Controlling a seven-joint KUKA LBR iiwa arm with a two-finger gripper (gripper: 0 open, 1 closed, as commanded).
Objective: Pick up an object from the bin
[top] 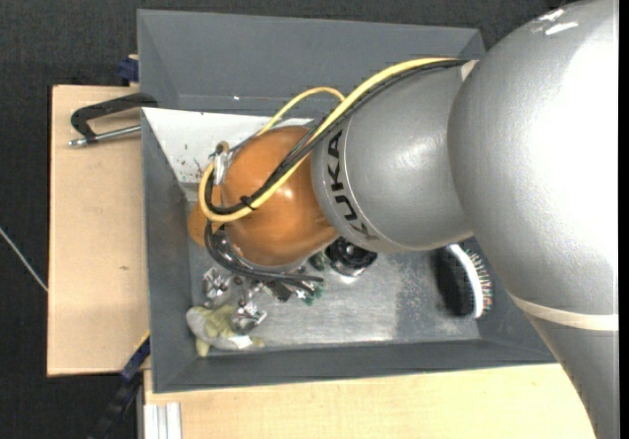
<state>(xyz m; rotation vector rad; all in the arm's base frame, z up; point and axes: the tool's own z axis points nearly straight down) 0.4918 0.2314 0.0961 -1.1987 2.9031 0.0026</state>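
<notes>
A: Camera view: where is the gripper (239,298)?
B: Low in the bin's (295,59) lower-left corner, over a pale yellow-green crumpled thing (218,327). Grasp state: cannot tell. Black brush (460,280) well apart.

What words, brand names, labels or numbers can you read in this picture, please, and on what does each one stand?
"UKA": black letters running along the grey arm link, beside the orange wrist cover; the start of the word is crossed by the cables.
No text can be read on the black hairbrush or on the bin.
</notes>
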